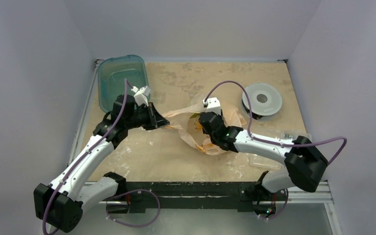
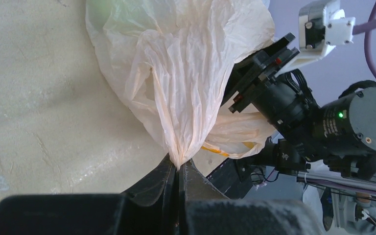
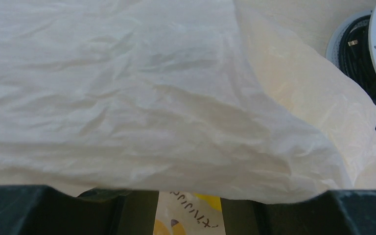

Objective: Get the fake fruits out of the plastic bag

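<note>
At the near edge of the scuffed beige table (image 1: 166,161) both arms are bolted, and each is stretched toward the middle. A small clear packet (image 1: 290,133) is seen just beyond the right arm's elbow.

Farther in, at mid-table, the plastic bag (image 1: 231,117) is found crumpled between the two grippers. A gathered fold of its peach film is pinched tight between the closed fingers of the left gripper (image 1: 161,121), and from that pinch the film is drawn out in a stretched strip toward the bag's body.

The right gripper (image 1: 200,120) is sunk into the bag from the right. Its fingers (image 3: 54,210) are held apart, and printed film with a yellow patch is seen between them. The tips are covered by the film, so whether anything is grasped cannot be told.

The fake fruits (image 1: 204,147) are made out only as blurred orange and green patches through the film, inside the bag.

Beyond the left gripper a teal plastic bin (image 1: 122,81) is set at the far left. A grey cable spool (image 1: 262,99) is placed at the far right, just past the bag.
</note>
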You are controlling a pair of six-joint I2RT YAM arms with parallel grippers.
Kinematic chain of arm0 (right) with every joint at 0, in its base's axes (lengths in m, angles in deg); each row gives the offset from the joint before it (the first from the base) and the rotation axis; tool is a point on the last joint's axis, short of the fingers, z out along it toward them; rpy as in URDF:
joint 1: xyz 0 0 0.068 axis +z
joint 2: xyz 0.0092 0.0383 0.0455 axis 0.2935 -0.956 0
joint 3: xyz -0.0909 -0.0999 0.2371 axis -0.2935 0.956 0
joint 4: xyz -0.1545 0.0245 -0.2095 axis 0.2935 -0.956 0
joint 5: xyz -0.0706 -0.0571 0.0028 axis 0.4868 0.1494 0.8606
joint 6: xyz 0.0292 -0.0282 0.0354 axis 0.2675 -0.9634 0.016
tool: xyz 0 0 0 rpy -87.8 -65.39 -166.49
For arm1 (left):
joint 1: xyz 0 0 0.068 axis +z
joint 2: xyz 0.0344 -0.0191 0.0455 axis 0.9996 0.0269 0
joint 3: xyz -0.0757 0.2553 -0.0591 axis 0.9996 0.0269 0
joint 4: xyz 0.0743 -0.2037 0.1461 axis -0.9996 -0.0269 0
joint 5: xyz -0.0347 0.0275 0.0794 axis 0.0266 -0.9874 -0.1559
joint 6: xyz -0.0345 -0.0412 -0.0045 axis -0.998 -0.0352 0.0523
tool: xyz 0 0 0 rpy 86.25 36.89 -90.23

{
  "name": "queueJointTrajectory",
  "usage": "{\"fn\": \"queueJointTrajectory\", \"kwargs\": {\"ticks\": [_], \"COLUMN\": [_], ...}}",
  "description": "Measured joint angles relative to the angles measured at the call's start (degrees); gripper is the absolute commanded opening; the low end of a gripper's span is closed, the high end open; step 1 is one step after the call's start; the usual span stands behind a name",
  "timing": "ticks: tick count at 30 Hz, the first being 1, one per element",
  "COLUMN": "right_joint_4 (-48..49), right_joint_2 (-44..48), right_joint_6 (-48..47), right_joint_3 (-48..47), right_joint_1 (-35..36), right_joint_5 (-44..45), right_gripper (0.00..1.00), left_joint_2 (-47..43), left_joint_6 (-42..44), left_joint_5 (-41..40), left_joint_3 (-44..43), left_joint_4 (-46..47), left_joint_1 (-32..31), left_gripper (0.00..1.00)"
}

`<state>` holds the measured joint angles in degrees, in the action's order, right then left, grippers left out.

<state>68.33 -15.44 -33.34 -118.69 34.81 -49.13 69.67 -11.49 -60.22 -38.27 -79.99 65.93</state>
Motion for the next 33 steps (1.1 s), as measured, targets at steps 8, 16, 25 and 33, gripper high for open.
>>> {"fn": "queueJointTrajectory", "kwargs": {"ticks": [8, 16, 25, 33], "right_joint_4": [0.0, 2.3, -0.3, -13.7], "right_joint_2": [-3.9, -5.8, -2.6, 13.8], "right_joint_6": [0.2, 0.0, 0.9, 5.8], "right_joint_3": [-0.7, -0.7, -0.8, -3.8], "right_joint_1": [-4.2, -4.4, -4.1, -3.0], "right_joint_5": [-1.6, -2.6, -8.3, -22.1], "right_gripper": [0.53, 0.54, 0.75, 0.89], "left_joint_2": [0.5, 2.1, 0.0, -12.5], "left_joint_6": [0.0, 0.1, 3.3, 5.8], "left_joint_5": [0.1, 0.0, 0.0, -4.6], "left_joint_3": [0.0, 0.0, 0.0, -5.6], "left_joint_4": [0.1, -0.2, -6.7, -17.6], "left_joint_1": [0.0, 0.0, -0.2, -5.7], "left_gripper": [0.00, 0.17, 0.77, 0.81]}}
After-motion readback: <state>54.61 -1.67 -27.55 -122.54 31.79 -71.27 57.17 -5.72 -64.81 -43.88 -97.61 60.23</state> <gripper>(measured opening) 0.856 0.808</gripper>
